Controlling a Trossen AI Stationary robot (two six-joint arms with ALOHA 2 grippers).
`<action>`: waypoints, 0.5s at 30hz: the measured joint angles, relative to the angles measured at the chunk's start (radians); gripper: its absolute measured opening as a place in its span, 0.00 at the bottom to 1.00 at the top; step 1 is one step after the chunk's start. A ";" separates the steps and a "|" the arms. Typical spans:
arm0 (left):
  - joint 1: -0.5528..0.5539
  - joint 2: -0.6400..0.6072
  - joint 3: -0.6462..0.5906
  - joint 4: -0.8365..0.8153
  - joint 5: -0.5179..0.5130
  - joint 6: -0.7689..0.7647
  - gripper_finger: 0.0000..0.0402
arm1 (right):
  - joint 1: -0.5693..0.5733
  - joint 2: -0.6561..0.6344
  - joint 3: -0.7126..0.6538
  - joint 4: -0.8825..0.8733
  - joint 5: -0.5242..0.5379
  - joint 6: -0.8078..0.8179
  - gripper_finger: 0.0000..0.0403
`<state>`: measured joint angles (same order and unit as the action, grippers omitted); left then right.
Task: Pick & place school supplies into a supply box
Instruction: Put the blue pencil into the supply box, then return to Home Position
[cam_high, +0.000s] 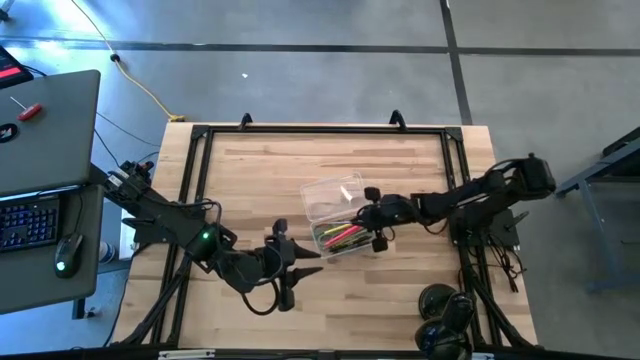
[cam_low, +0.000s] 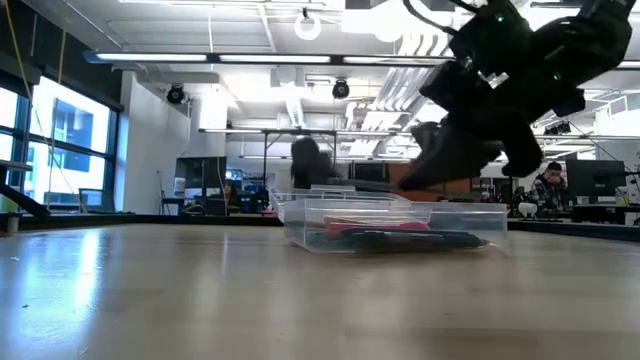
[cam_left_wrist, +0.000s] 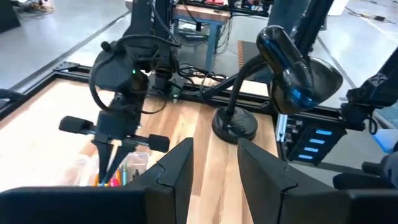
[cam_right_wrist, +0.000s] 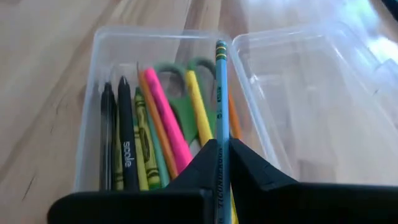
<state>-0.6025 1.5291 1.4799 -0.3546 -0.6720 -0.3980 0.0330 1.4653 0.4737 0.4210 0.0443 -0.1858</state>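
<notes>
The clear supply box (cam_high: 338, 236) lies open near the table's middle, with its lid (cam_high: 333, 194) flat on the far side. It also shows in the low view (cam_low: 395, 226). Inside lie black pens (cam_right_wrist: 124, 143), a green crayon, pink (cam_right_wrist: 166, 124), orange and yellow pens, and green-handled scissors (cam_right_wrist: 186, 71). My right gripper (cam_right_wrist: 222, 146) is over the box (cam_right_wrist: 93, 99), shut on a light blue pencil (cam_right_wrist: 220, 87). In the high view my right gripper (cam_high: 376, 222) stands at the box's right end. My left gripper (cam_high: 300, 262) is open and empty, near-left of the box; its fingers (cam_left_wrist: 177, 165) stand apart. My right gripper pinches the light blue pencil (cam_right_wrist: 221, 134) between its two fingers, partway along its length. The fingers slant down from above, and the pencil runs along them, not across. Its far end (cam_right_wrist: 220, 45) points out over the wall between base and lid; whether it touches there I cannot tell.
A bulky black object on a round stand (cam_left_wrist: 289, 68) sits at the table's near right corner (cam_high: 445, 312). Black frame rails (cam_high: 195, 170) run around the tabletop. A side desk with a laptop and keyboard (cam_high: 40, 130) stands left of the table. A person (cam_low: 548, 185) sits in the room beyond.
</notes>
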 joint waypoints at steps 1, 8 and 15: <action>0.000 0.000 0.000 0.000 -0.005 0.000 0.39 | 0.000 0.004 0.000 0.001 -0.001 -0.002 0.03; 0.000 0.000 0.000 0.004 -0.017 0.000 0.39 | 0.000 0.008 0.074 0.018 -0.036 0.003 0.08; 0.000 0.000 0.000 0.004 -0.019 0.000 0.39 | 0.035 0.038 0.103 -0.022 -0.019 0.080 0.10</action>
<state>-0.6025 1.5291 1.4799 -0.3510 -0.6914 -0.3981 0.0684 1.5036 0.5771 0.3989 0.0257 -0.1060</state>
